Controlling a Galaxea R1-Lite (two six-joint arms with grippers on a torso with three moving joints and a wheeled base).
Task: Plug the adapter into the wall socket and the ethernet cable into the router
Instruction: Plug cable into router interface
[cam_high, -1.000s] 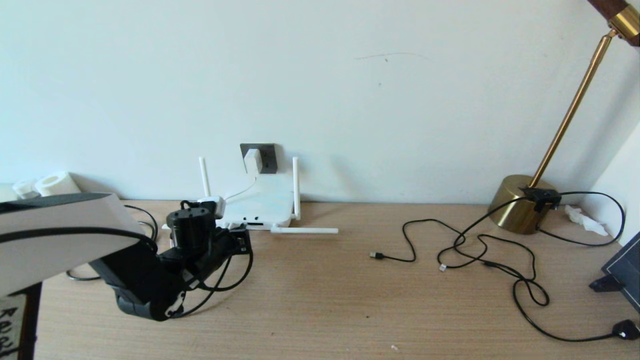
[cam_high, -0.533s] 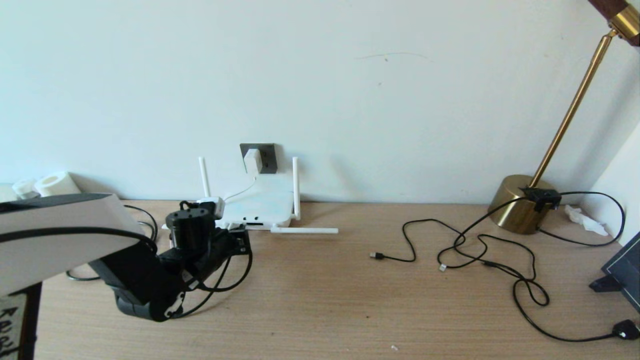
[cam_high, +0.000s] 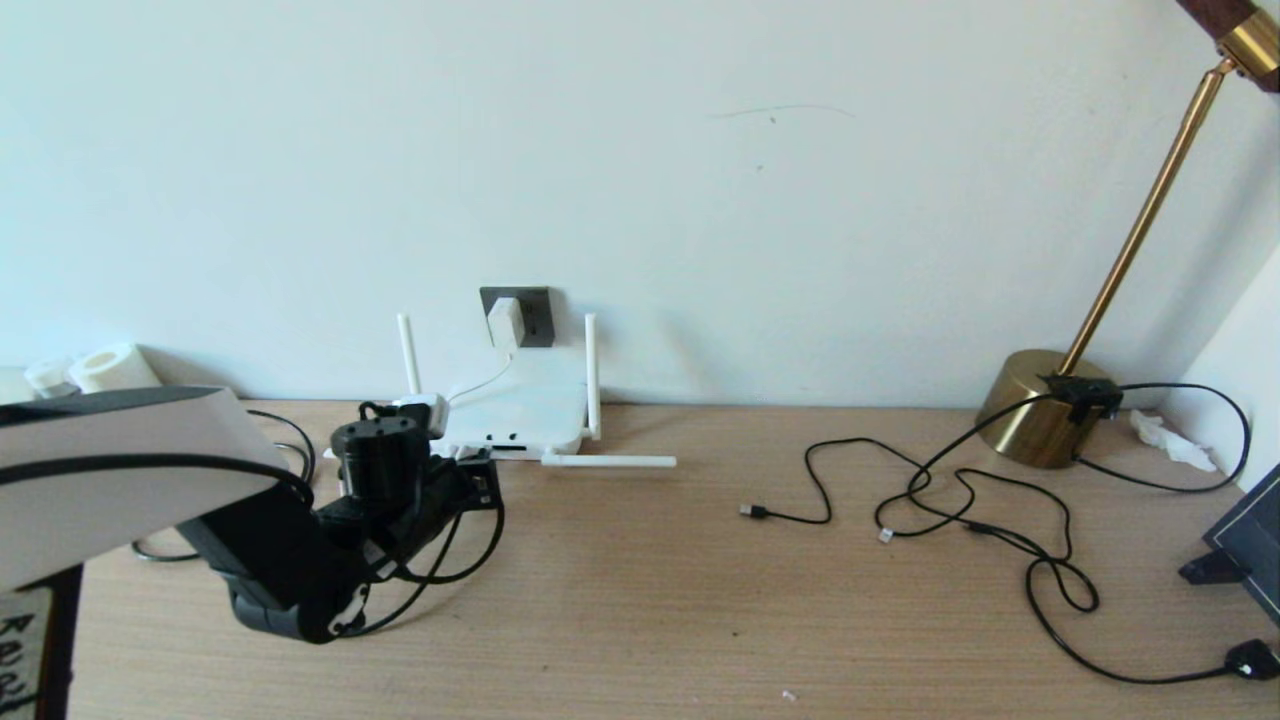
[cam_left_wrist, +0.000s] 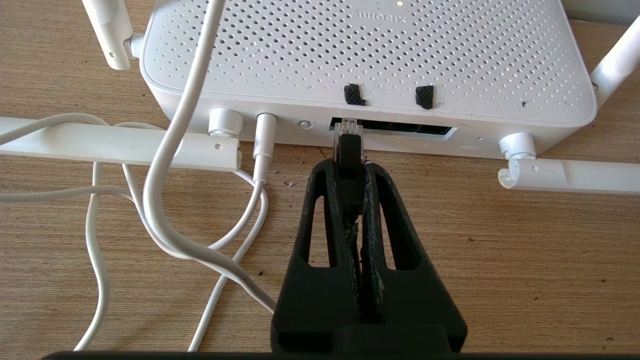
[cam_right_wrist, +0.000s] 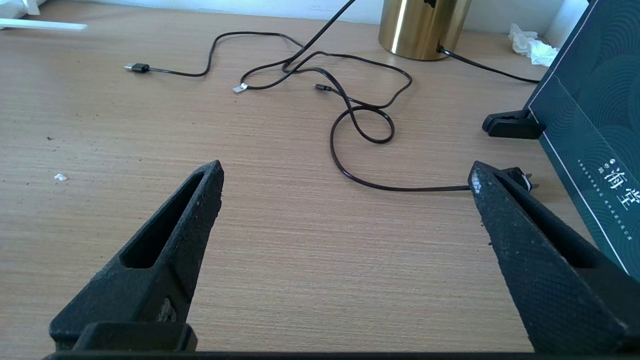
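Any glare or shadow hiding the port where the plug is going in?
Left wrist view: even light, the router port slot dark inside, the ethernet cable plug's clear tip sharp against it in the left tool. Head view: the arm blocks it.

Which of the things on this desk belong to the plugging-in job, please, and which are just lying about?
Part of the job:
- adapter, in the wall socket
- router
- ethernet cable, its plug held at the router's port by the left gripper

Just lying about:
- brass lamp
- thin black cables
- paper roll
- dark box
- crumpled tissue
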